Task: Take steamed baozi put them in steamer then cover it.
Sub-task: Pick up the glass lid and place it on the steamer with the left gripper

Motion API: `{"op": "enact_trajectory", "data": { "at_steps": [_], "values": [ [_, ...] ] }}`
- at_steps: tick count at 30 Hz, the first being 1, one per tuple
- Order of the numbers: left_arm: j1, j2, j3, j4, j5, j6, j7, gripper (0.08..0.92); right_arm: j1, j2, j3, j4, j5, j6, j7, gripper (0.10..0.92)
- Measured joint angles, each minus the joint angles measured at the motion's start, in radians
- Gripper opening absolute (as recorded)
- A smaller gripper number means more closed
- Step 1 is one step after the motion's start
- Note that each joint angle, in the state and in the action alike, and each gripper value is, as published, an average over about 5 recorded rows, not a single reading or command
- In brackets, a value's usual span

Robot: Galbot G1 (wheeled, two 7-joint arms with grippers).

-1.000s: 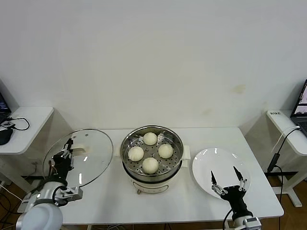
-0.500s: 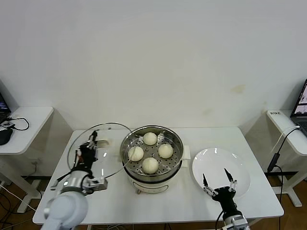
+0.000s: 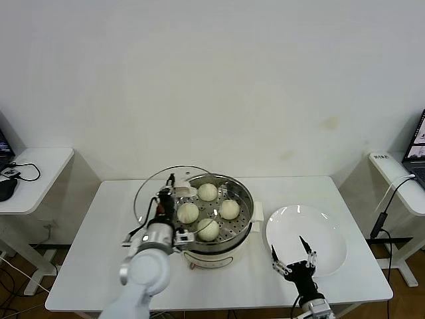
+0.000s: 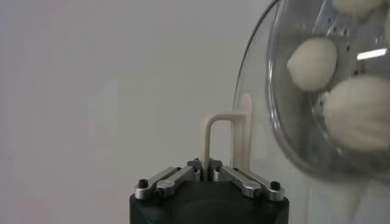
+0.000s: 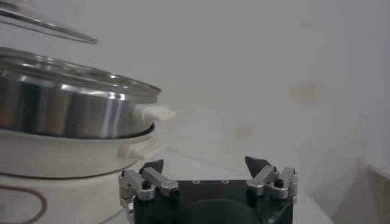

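Note:
The steel steamer [image 3: 243,222] stands mid-table on its cream base, holding several cream-white baozi [image 3: 229,209] on the perforated tray. My left gripper [image 3: 170,191] is shut on the cream handle [image 4: 222,131] of the glass cover [image 3: 151,191], which hangs tilted over the steamer's left rim. Through the glass, the left wrist view shows baozi [image 4: 312,56]. My left gripper [image 4: 207,163] pinches the handle's thin bar. My right gripper [image 3: 290,251] stands open with nothing in it at the near edge of the white plate [image 3: 329,229]. The right wrist view has the right gripper [image 5: 207,164] facing the steamer [image 5: 67,103] side-on.
The white table [image 3: 93,252] carries the steamer and, to its right, the plate. A low side table [image 3: 33,166] with a black cable stands far left. Far right is a desk with a laptop [image 3: 417,143] and a hanging cable.
My left gripper has carried the cover rightwards from the table's left side to the steamer's left rim. My right gripper has moved slightly left towards the steamer and lower, still open.

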Motion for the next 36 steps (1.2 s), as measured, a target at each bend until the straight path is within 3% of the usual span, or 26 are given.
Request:
{"op": "enact_trajectory", "data": {
  "at_steps": [16, 36],
  "values": [
    [-0.024, -0.16, 0.073, 0.104, 0.148, 0.006, 0.03, 0.14, -0.002, 0.005, -0.015, -0.01, -0.017, 0.005, -0.001, 0.823],
    [-0.006, -0.24, 0.078, 0.161, 0.222, -0.011, 0.012, 0.14, -0.006, 0.002, -0.023, -0.013, -0.021, 0.009, -0.003, 0.823]
  ]
}}
